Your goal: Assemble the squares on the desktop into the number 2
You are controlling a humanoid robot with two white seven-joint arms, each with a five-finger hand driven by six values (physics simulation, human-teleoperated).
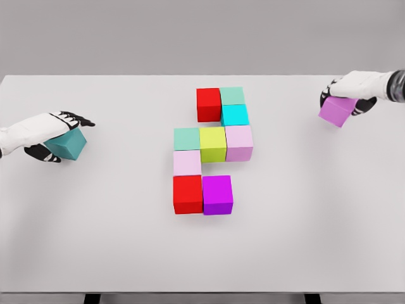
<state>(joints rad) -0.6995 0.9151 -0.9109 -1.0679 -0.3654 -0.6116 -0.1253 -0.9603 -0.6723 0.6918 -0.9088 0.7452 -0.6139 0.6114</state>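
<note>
The left robot hand (54,136) is around a teal cube (67,145); the right robot hand (350,95) grips a violet cube (336,111). Both sit well apart from the unfinished 2 (212,150) on the counter (202,253). Next, each must likely carry its cube to a row end.

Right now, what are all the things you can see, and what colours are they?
table: one, white, fills the view
red cubes: two, top left of the figure and bottom left
mint cubes: two, top right and middle left
cyan cube: one, under top mint
yellow-green cube: one, middle
pale pink cubes: two, middle right and lower left
magenta cube: one, bottom right
teal cube: one, far left, at left hand
violet cube: one, far right, in right hand
</note>
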